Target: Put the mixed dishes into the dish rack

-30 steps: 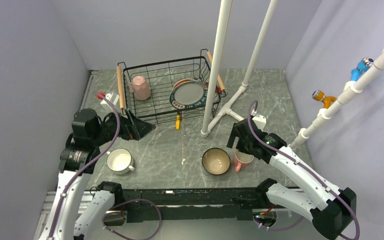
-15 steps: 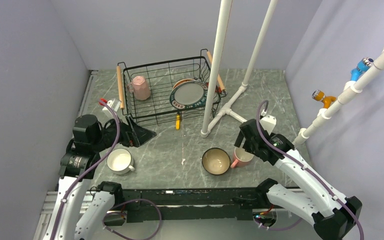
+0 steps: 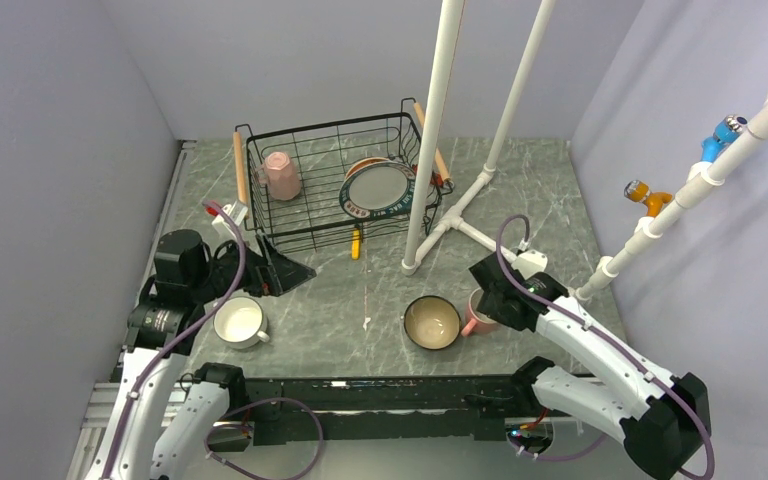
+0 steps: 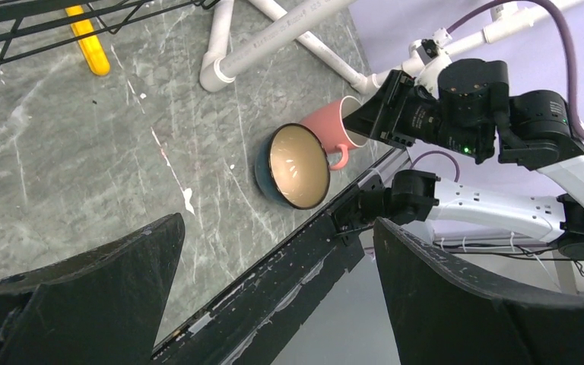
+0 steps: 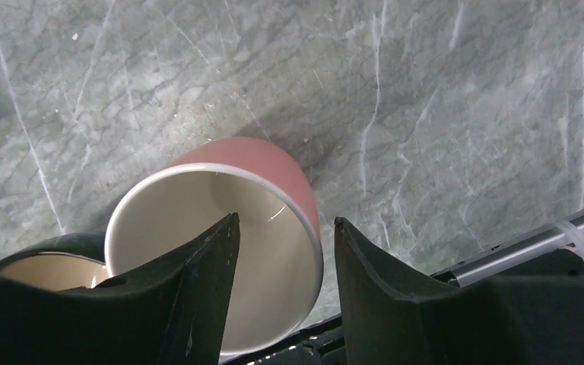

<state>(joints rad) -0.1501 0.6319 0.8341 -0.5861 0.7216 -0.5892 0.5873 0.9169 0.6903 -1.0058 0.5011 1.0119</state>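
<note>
A pink mug [image 3: 476, 320] [image 5: 258, 163] stands upright near the front right, beside a dark-blue bowl [image 3: 432, 322] [image 4: 296, 163] with a tan inside. My right gripper [image 3: 487, 304] [image 5: 286, 220] is low over the mug and partly open. One finger is inside the mug, the other outside its wall with a small gap. A white handled cup [image 3: 240, 322] sits front left. My left gripper [image 3: 286, 264] [image 4: 277, 222] hovers wide open and empty behind it. The dish rack [image 3: 325, 128] holds another pink mug [image 3: 282, 174], a patterned-rim plate [image 3: 380, 188] and a cream dish [image 3: 364, 163].
A white pipe frame [image 3: 430, 130] rises just right of the rack, its foot [image 3: 412, 263] on the table. A yellow tool [image 3: 356, 243] [image 4: 87, 42] lies by the rack's front edge. The table's front edge [image 4: 274, 266] runs close in front of the bowl and mug.
My right gripper moved toward the front edge and down over the pink mug, and its jaws narrowed around the rim. The left arm shifted slightly, still open.
</note>
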